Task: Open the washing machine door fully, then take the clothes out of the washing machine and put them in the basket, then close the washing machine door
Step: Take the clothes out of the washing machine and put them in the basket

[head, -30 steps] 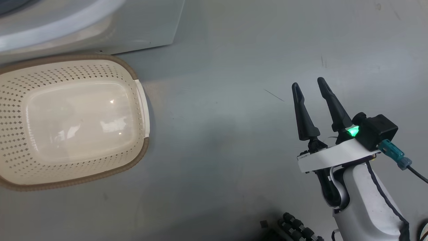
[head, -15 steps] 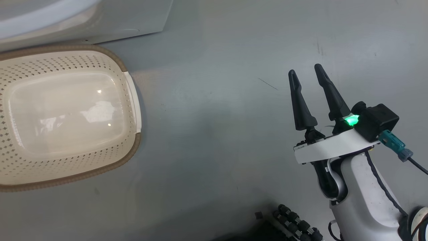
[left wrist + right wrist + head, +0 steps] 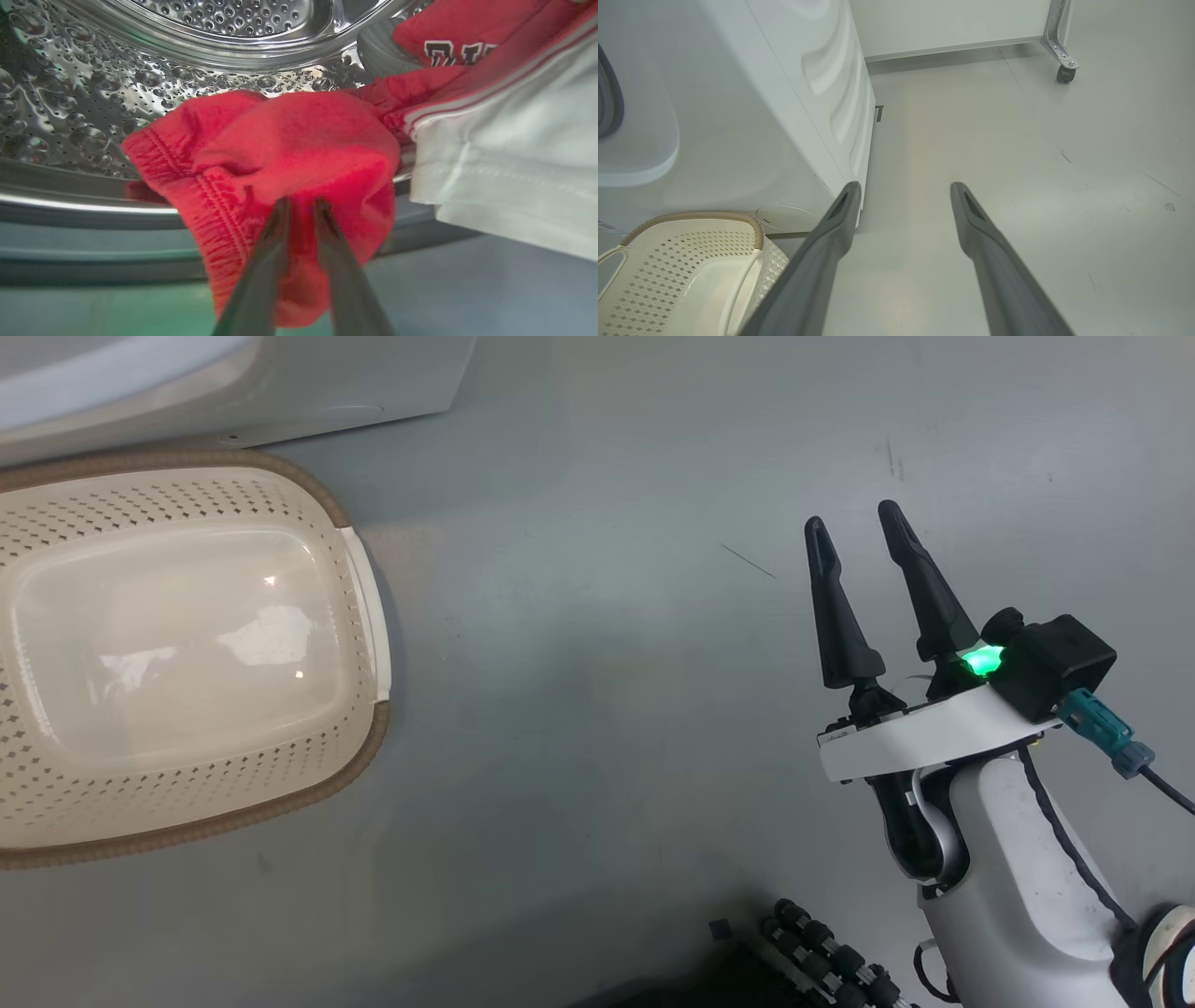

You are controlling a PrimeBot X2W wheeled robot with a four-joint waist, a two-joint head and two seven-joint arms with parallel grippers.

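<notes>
Where the left gripper (image 3: 301, 205) reaches into the washing machine (image 3: 373, 383), its two fingers are drawn close together and a fold of the red garment (image 3: 289, 135) is pinched between the tips. That garment is bunched around the fingertips and draped over the lower lip of the steel drum (image 3: 93, 93), part inside and part hanging out. A white piece (image 3: 514, 154) with a red and white striped edge is seen just beside it on the right of the left wrist view, touching it, also over the drum lip. Another red piece with white lettering (image 3: 448, 42) lies above and behind, inside the drum. The right gripper (image 3: 850, 515) is held open, fingers clearly apart, nothing between them, hovering over the grey floor (image 3: 597, 709) to the right of the machine. The basket (image 3: 369, 747) is set on the floor just in front of the washing machine's lower corner, well apart from the right gripper. A caster wheel (image 3: 1064, 74) on a metal leg is visible far back in the right wrist view.
</notes>
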